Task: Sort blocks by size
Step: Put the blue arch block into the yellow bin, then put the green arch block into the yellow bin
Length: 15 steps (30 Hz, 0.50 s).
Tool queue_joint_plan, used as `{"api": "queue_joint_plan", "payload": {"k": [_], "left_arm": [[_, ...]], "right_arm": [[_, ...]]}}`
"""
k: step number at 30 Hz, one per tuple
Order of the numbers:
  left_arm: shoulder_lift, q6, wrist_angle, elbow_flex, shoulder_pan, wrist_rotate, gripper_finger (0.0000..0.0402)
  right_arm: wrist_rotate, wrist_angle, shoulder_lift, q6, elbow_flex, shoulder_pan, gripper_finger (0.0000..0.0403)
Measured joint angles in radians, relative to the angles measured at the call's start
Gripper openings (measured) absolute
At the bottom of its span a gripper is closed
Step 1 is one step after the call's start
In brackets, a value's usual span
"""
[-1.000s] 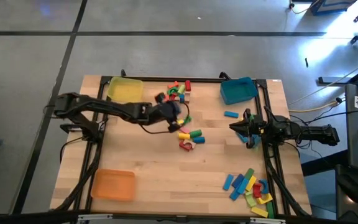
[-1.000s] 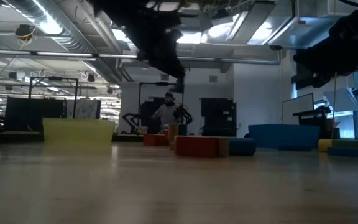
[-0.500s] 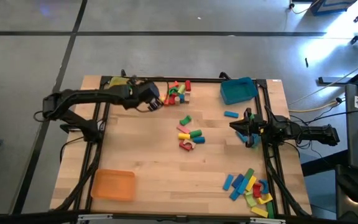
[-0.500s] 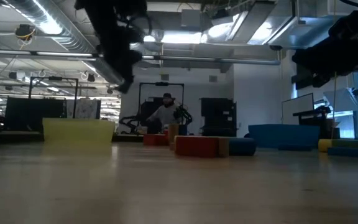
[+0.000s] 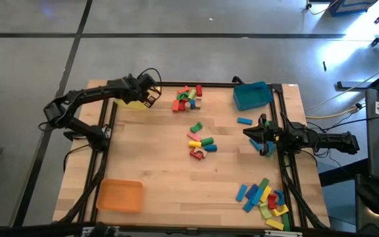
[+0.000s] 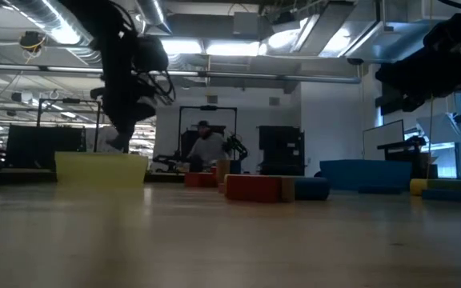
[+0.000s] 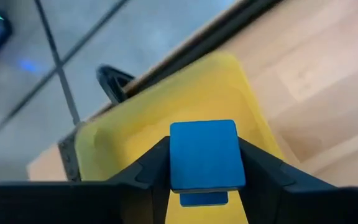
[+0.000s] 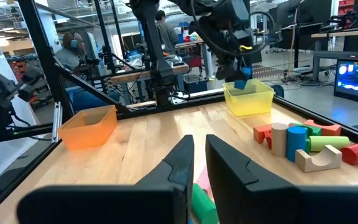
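My left gripper [image 5: 148,97] hangs over the yellow tray [image 7: 135,118] at the table's far left corner, shut on a small blue block [image 7: 204,154]. The right wrist view shows that block [image 8: 242,83] just above the tray [image 8: 248,99]. My right gripper [image 5: 247,133] waits shut at the table's right side, holding nothing. Loose blocks lie in a far cluster [image 5: 187,97], a middle cluster [image 5: 201,143] and a near-right pile [image 5: 263,197]. My left gripper pinches the blue block between its two fingers, one on each of two opposite sides [image 7: 176,158]. The fingers slant down from above. The block is lifted clear and hangs over the inside of the yellow tray.
A blue tray [image 5: 252,95] stands at the far right and an orange tray [image 5: 120,195] at the near left. Several blue blocks lie near my right gripper. Bare wood lies between the orange tray and the middle cluster. A person sits in the room behind the table.
My left gripper has swung from above the middle cluster toward the table's far left corner, carrying the blue block, and has tipped further down. It now stands over the yellow tray.
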Motion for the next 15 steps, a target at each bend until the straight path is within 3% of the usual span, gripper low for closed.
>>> {"api": "queue_joint_plan", "payload": {"k": [12,15], "left_arm": [[0.000,0.017,-0.001,0.008,0.025,0.050,0.0211],[-0.005,0.010,0.007,0.044,-0.006,0.112,0.0218]], "right_arm": [[0.000,-0.001,0.000,0.000,0.000,0.000,0.0046],[0.000,-0.001,0.000,0.000,0.000,0.000,0.0046]]}}
